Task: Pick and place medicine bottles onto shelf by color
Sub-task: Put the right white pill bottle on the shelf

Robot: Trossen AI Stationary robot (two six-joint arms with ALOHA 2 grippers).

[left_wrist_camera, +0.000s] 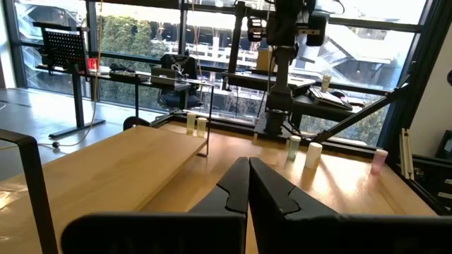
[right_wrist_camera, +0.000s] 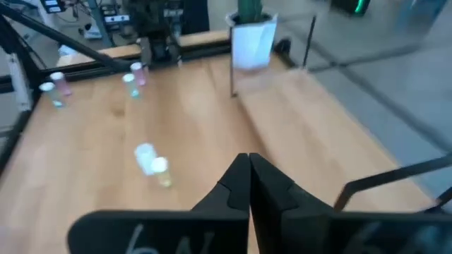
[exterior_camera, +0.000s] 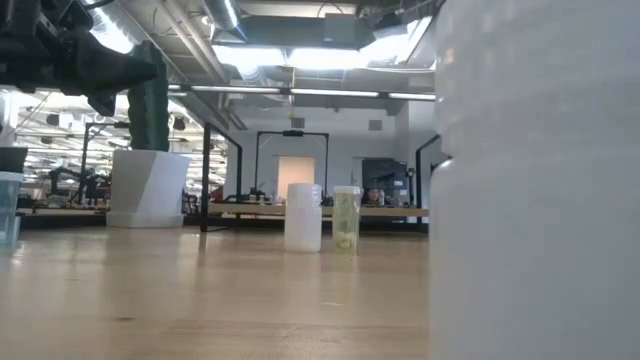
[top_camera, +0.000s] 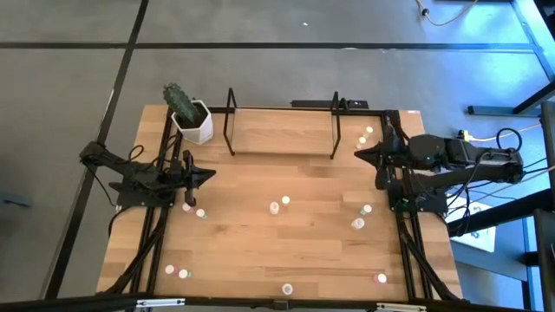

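Note:
Several tiny medicine bottles stand scattered on the wooden table: a pair near the middle (top_camera: 279, 204), two at the right (top_camera: 362, 217), two by the right arm's base (top_camera: 366, 136), others along the near edge (top_camera: 287, 289). The black wire shelf (top_camera: 282, 130) with its wooden floor stands at the far edge, with nothing on it. My left gripper (top_camera: 212, 176) is shut and level at the table's left side, holding nothing (left_wrist_camera: 248, 185). My right gripper (top_camera: 358, 155) is shut, raised above the table's right side near the shelf's right end, tilted slightly down, also holding nothing (right_wrist_camera: 248, 180).
A white hexagonal pot with a cactus (top_camera: 192, 121) stands at the far left, beside the shelf. Black rails (top_camera: 160, 225) run along both table sides. In the low view one bottle (exterior_camera: 540, 180) stands very close and fills the right of the picture; two others (exterior_camera: 320, 216) stand mid-table.

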